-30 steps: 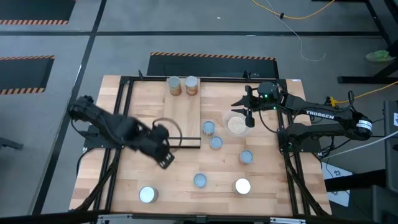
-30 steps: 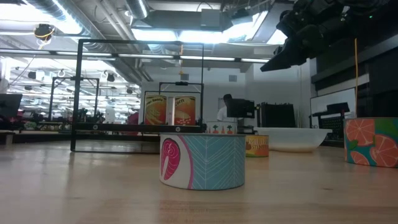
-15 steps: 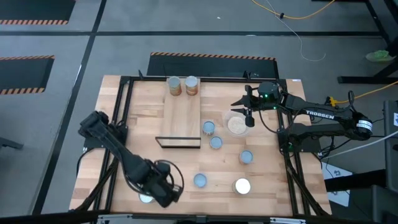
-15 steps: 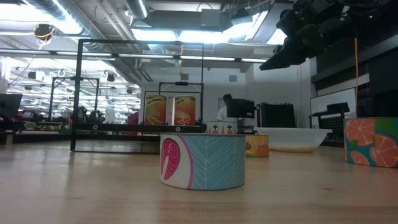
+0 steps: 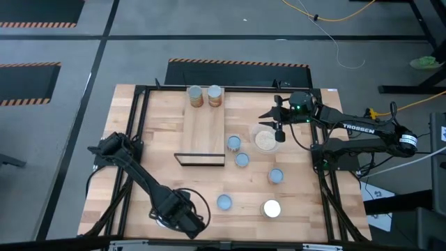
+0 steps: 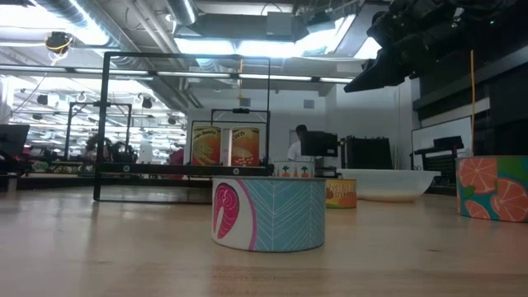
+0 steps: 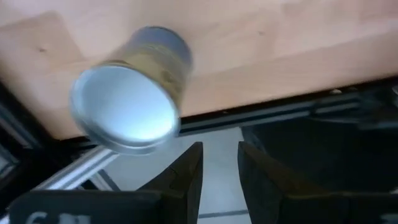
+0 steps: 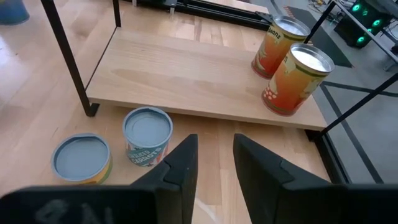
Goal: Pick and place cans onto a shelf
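The shelf (image 5: pixel 203 129) is a light-wood board with a black frame. Two orange cans (image 5: pixel 195 96) (image 5: pixel 214 95) stand on its far end and also show in the right wrist view (image 8: pixel 298 78). Several cans stand on the table: (image 5: pixel 233 143), (image 5: pixel 242 160), (image 5: pixel 276 176), (image 5: pixel 224 202), (image 5: pixel 271 208). My left gripper (image 5: pixel 187 217) is above the near-left can (image 7: pixel 124 109), which has a silver top and stands ahead of the narrowly open fingers (image 7: pixel 217 155). My right gripper (image 5: pixel 273 124) hangs above the bowl, fingers narrowly open (image 8: pixel 216 146).
A clear bowl with beige contents (image 5: pixel 265 140) stands right of the shelf, under my right gripper. The table's near edge and black frame rail (image 7: pixel 261 112) lie just beyond the near-left can. A teal can (image 6: pixel 268 214) stands closest in the low view.
My left gripper has gone from beside the shelf's near end toward the table's near edge and now covers the near-left can in the high view. The cans and the shelf have not moved.
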You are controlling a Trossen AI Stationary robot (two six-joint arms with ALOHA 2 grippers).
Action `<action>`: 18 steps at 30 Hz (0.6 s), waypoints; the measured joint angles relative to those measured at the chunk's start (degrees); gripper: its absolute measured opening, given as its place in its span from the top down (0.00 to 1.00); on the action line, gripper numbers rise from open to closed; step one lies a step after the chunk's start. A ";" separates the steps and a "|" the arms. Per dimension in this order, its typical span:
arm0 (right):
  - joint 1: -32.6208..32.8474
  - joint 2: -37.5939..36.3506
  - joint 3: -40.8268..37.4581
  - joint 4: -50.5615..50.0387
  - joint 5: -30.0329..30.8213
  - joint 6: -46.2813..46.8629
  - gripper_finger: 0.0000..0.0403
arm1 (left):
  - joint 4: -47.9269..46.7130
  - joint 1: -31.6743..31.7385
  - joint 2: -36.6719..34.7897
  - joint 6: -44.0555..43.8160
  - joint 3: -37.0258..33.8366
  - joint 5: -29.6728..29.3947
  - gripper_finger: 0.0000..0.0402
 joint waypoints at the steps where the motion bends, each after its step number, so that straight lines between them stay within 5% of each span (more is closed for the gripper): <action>1: -0.01 0.00 0.00 -0.02 0.00 0.00 0.73 | -0.81 -0.06 -0.02 0.00 0.00 -0.04 0.77; 18: 0.01 0.00 0.00 -0.50 0.00 0.15 0.73 | -5.39 -0.11 0.31 -0.01 0.00 -4.04 0.77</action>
